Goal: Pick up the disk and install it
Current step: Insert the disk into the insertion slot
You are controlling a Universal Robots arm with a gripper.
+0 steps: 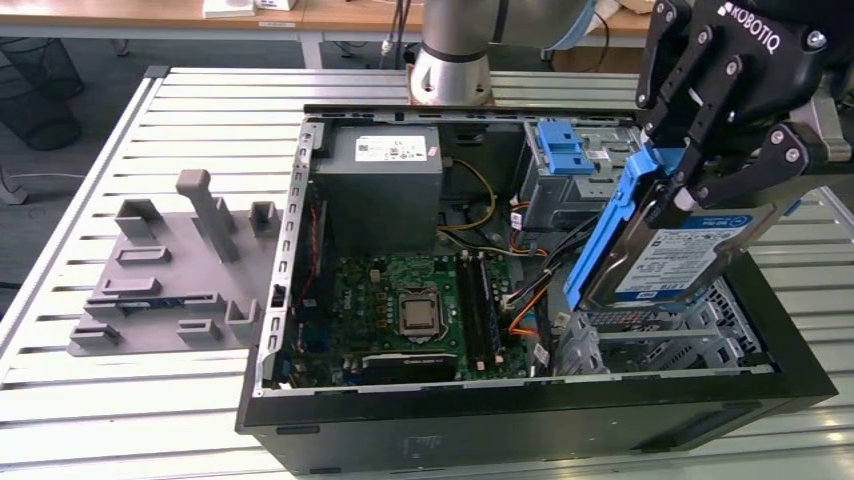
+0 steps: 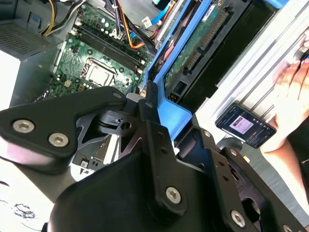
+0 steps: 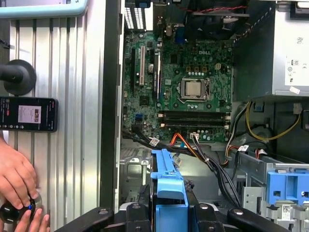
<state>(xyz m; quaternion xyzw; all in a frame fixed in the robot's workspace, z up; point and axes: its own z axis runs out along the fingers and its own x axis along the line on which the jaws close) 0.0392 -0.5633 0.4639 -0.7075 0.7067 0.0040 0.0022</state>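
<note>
Disk (image 1: 681, 255) — tilted, fingers (image 1: 697, 110) clamped on its blue frame, above the drive cage (image 1: 667, 335). Risk — a skewed entry could jam it or snag the cables (image 1: 534, 285).

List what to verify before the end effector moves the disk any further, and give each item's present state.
1. Grip: end effector shut on the disk: ok.
2. Disk seated: not ok; it hangs tilted above the drive cage.
3. Access to the case, open on top: ok.
4. Orange and black cables clear of the cage: cannot tell; they run close beside it.
5. Person's hand outside the case: ok, it is on the table beside it.
</note>
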